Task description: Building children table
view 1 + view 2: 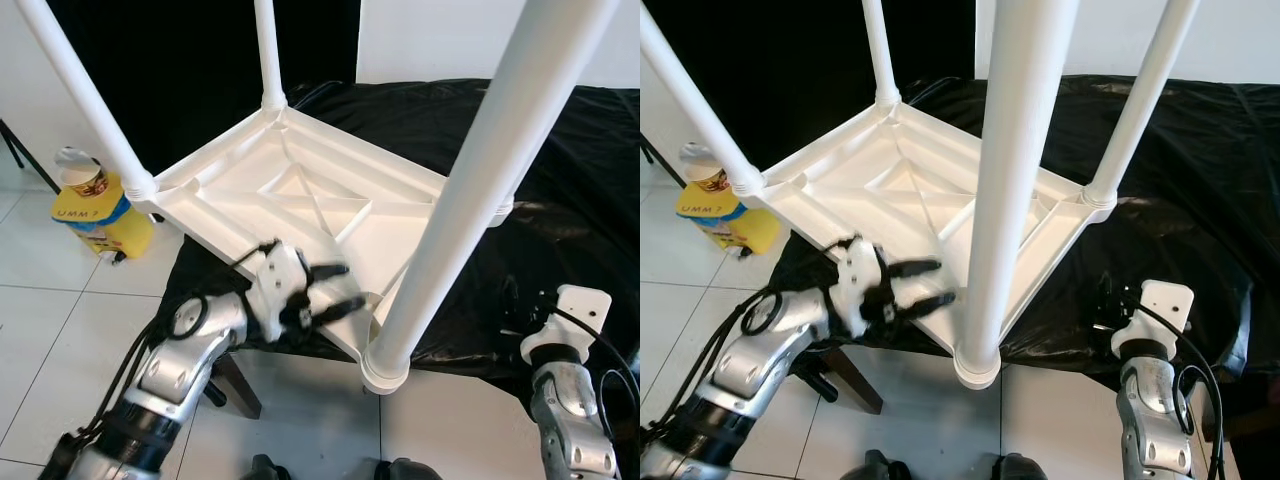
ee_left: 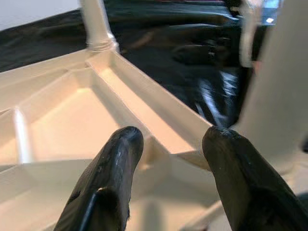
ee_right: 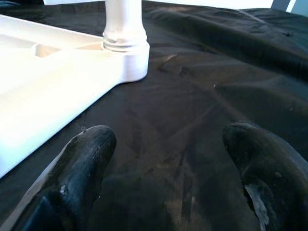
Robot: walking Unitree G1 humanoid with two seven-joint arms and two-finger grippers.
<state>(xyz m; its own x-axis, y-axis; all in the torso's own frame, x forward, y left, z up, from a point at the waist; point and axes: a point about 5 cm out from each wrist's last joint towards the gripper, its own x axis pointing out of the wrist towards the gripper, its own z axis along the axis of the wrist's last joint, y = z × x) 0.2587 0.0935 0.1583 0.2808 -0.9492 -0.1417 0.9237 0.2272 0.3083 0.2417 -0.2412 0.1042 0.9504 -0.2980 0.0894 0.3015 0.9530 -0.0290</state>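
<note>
The setting is an indoor room with a pale tiled floor [image 1: 60, 330] and white walls [image 1: 470, 40]. A glossy black plastic sheet [image 1: 560, 200] covers a raised surface, and a yellow plastic canister [image 1: 100, 215] stands on the floor.

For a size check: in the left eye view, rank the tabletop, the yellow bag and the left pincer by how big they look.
1. Tabletop, clearly largest.
2. Yellow bag and left pincer look alike; the pincer sits nearer the camera, so I won't rank them.

Right hand [image 3: 168, 159], fingers apart, over black cloth [image 3: 202, 96] beside white table corner [image 3: 130, 60].
</note>
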